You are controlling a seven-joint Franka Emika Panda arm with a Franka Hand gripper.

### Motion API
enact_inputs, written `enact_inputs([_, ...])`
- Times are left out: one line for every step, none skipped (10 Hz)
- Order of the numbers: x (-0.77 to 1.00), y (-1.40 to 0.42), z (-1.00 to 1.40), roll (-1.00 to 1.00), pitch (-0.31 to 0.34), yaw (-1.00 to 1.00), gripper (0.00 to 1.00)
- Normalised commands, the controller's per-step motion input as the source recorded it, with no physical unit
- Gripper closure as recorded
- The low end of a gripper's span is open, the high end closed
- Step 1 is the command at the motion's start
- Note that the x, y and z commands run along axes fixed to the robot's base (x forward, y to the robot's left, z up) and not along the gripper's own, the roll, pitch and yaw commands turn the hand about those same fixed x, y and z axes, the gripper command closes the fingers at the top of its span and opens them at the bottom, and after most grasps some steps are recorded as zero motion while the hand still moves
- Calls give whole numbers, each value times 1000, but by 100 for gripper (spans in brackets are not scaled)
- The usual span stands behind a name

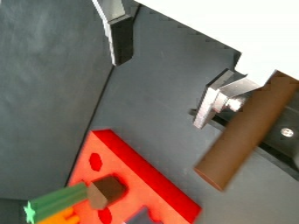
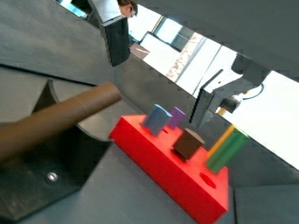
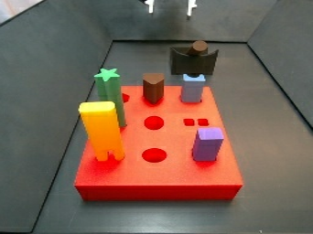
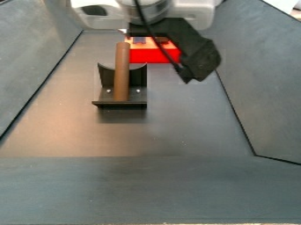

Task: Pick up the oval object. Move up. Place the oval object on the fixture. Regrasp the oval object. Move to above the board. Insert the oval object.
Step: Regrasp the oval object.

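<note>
The oval object [image 4: 120, 68], a dark brown rounded peg, rests leaning on the dark fixture [image 4: 120, 98]. In a side view it shows atop the fixture [image 3: 193, 62] behind the board [image 3: 156, 164]. My gripper [image 3: 171, 8] hangs above the fixture, open and empty. In both wrist views the silver fingers [image 1: 114, 35] [image 2: 115, 39] stand wide apart with nothing held between them. The oval object [image 1: 247, 131] [image 2: 65, 118] lies outside the jaws, beside one finger. The red board [image 1: 131, 179] [image 2: 176, 166] carries coloured pegs.
On the board stand a yellow peg [image 3: 102, 128], a green star peg [image 3: 108, 87], a brown angular peg [image 3: 153, 88], a blue peg [image 3: 192, 89] and a purple peg [image 3: 208, 143]. Dark sloping walls [image 3: 49, 137] enclose the floor on all sides.
</note>
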Motion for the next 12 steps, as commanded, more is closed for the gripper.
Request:
enact_inputs([-567, -1000, -594, 872, -73, -1000, 0])
enact_inputs([-476, -1000, -595, 877, -78, -1000, 0])
enact_inputs([-307, -1000, -428, 877, -114, -1000, 0])
enact_inputs([-187, -918, -298, 870, -146, -1000, 0])
enact_inputs([-90, -646, -182, 862, -183, -1000, 0])
enact_inputs([-65, -499, -133, 859, -200, -1000, 0])
enact_inputs([-42, -207, -52, 855, -237, -1000, 0])
enact_inputs([-34, -16, -10, 847, -268, -1000, 0])
enact_inputs([-39, 32, 10, 834, -305, -1000, 0])
enact_inputs([-39, -6, 1, 829, -328, -1000, 0])
enact_inputs([-45, -14, -3, 825, -359, -1000, 0])
enact_inputs([-45, -9, 1, 820, -370, -1000, 0])
